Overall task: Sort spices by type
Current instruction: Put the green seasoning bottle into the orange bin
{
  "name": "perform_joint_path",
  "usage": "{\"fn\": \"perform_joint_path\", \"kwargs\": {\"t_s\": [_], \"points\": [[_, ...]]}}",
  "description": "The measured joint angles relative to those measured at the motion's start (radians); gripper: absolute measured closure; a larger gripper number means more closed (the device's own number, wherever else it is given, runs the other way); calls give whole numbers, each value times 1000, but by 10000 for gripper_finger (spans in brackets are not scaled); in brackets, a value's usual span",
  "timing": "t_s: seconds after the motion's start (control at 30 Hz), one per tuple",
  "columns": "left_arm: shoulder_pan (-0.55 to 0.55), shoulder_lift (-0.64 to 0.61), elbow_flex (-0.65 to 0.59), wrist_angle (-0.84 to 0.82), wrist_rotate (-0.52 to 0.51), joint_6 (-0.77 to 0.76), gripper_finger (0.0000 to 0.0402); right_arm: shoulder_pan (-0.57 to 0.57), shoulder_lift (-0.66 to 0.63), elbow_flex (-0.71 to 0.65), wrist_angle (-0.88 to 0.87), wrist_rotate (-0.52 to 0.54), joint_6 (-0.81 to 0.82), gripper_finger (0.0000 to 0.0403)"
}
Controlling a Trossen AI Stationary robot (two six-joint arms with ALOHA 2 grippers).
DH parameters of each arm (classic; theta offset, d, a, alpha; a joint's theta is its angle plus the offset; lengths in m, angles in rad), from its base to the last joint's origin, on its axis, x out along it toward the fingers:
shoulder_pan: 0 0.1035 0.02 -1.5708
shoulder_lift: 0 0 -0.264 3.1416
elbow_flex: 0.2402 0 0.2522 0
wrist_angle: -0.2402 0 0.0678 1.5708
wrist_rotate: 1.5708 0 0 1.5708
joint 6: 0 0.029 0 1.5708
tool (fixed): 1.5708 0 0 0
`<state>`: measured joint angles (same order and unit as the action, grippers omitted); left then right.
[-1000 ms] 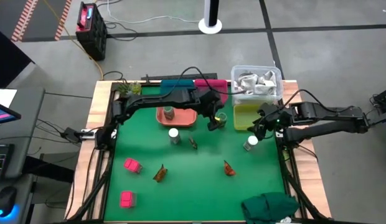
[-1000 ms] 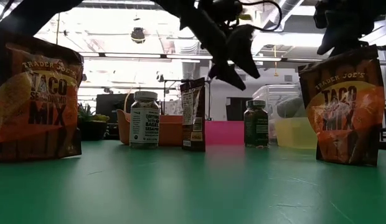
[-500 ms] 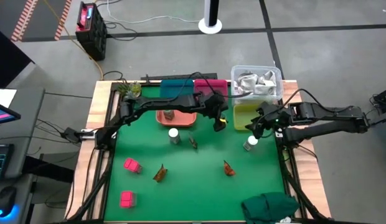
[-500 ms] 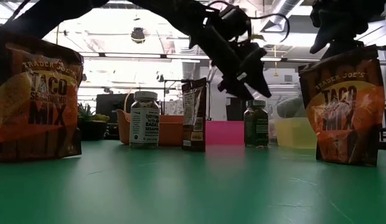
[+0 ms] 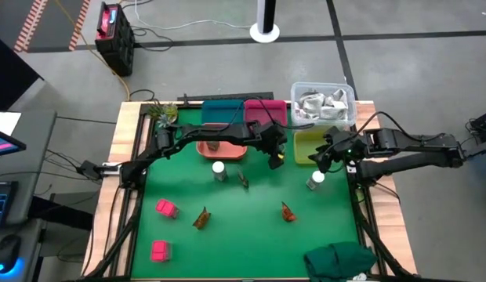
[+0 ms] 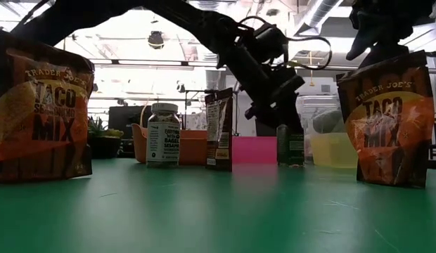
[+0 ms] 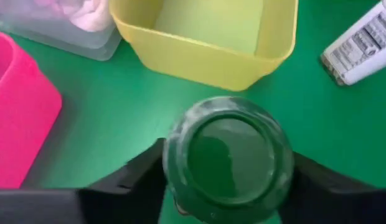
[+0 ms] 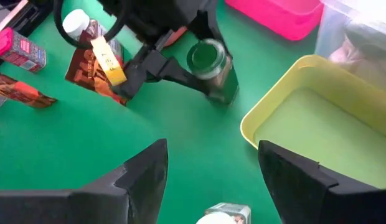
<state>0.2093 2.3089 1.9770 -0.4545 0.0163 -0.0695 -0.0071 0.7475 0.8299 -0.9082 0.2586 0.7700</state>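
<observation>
Jar, dark green glass (image 7: 227, 158), round green lid with a pale worn rim, standing upright on the green bench (image 5: 251, 211) directly between the fingers of my left end effector (image 5: 275, 154). One dark finger sits on each side of the jar just below the lid; whether they press the glass yet I cannot tell, and the jar's foot is on the bench. Just beyond my fingertips lies the yellow bin (image 7: 205, 37), with the pink bin (image 7: 18, 112) beside it and a clear tub (image 5: 321, 102) of crumpled wrappers past both.

Second dark green jar (image 5: 214, 142), in the orange tray (image 5: 227, 151) back along my left arm.

White-capped jars, two: one upright (image 5: 219, 169) near my left end effector, with a printed label; the other (image 5: 315, 180) standing just under my right end effector (image 5: 331, 159), which hangs above the bench by the yellow bin, fingers spread apart and holding nothing.

Sachets, brown-orange, three: (image 5: 243, 180), (image 5: 201, 218), (image 5: 288, 211), standing across the middle of the bench, lettered "Taco Mix".

Jars, pink-lidded, two: (image 5: 165, 207), (image 5: 158, 250), well apart from both end effectors at the bench's near left corner.
</observation>
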Motion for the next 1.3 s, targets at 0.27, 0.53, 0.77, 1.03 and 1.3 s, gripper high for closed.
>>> {"fn": "perform_joint_path", "kwargs": {"t_s": [0.27, 0.53, 0.77, 1.03, 1.3], "points": [[25, -45, -1, -31, 8, -6, 213, 0, 0, 0, 6, 3, -6, 128], [66, -204, -1, -246, -4, 82, 213, 0, 0, 0, 7, 10, -11, 128], [87, -391, -184, -268, -45, 107, 213, 0, 0, 1, 25, 43, -20, 128], [96, -658, -635, -56, -164, -22, 213, 0, 0, 1, 39, 60, -22, 128], [130, -742, -923, 214, -233, -145, 213, 0, 0, 1, 144, 61, -87, 128]]}}
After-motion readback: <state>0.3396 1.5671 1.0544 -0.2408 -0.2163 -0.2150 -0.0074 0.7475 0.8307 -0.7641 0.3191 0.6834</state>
